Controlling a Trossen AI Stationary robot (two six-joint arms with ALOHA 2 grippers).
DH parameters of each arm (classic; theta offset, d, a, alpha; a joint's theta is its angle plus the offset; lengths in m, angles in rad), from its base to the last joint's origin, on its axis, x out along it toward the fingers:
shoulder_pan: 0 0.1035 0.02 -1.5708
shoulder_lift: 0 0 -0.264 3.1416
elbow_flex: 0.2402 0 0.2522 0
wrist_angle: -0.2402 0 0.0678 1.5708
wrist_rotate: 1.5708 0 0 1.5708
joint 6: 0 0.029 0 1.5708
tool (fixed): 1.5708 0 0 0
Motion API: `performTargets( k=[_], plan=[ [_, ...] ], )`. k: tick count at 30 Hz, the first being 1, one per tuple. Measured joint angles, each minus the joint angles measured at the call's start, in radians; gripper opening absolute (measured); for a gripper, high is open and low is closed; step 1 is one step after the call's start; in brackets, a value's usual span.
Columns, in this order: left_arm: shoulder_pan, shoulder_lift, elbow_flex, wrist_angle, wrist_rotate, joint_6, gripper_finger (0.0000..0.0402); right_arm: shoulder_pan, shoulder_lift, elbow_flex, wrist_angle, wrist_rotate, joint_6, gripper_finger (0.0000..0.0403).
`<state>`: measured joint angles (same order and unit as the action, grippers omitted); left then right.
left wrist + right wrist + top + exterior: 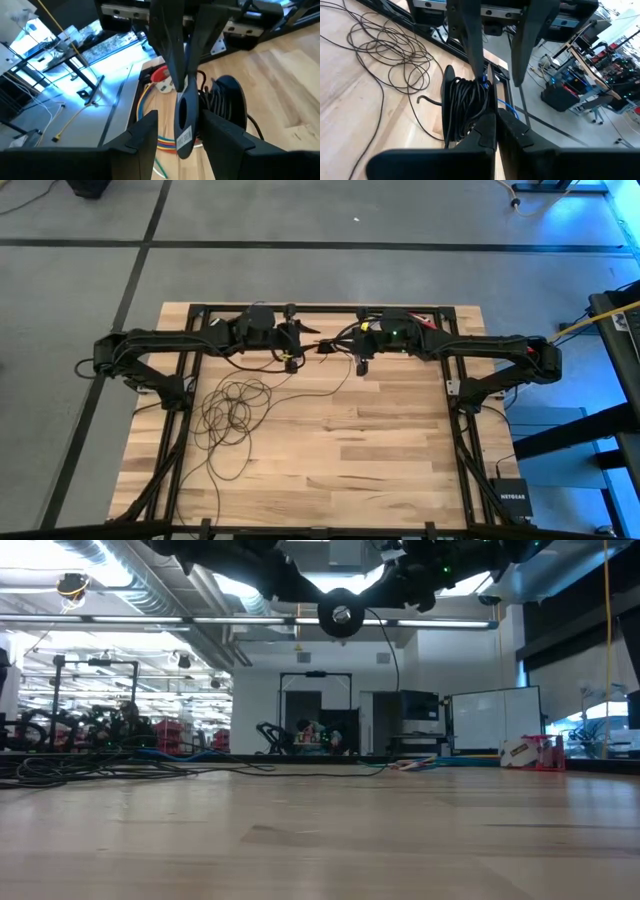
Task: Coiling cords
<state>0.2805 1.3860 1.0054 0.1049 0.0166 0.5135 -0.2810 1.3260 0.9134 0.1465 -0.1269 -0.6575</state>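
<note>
1. Wound black coils of the cords (465, 107) are sitting between the two grippers, raised above the table (380, 440) near its far edge.
2. Loose loops of the same wire are lying spread on the table's left side, with a strand running up toward the arms.
3. Left gripper (180, 140) is holding its jaws apart around a dark flat piece bearing a small label, just beside the coil; whether they are pressing on it I cannot tell.
4. Right gripper (495, 125) is keeping its jaws clenched together close against the coil.
5. A round black spool end is showing between the grippers.
</note>
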Motion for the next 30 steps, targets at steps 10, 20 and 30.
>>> performTargets(
  k=[10, 20, 30],
  plan=[
    [0.003, 0.001, 0.000, -0.017, -0.001, 0.015, 0.0079, -0.001, 0.001, 0.000, 0.007, -0.015, 0.001, 0.0010],
    [0.002, 0.004, 0.000, -0.018, -0.001, 0.040, 0.0006, -0.001, 0.001, 0.000, 0.021, -0.021, 0.002, 0.0010],
    [0.002, 0.005, 0.000, -0.022, -0.001, 0.035, 0.0003, -0.001, 0.003, 0.000, 0.010, -0.022, 0.002, 0.0010]
  ],
)
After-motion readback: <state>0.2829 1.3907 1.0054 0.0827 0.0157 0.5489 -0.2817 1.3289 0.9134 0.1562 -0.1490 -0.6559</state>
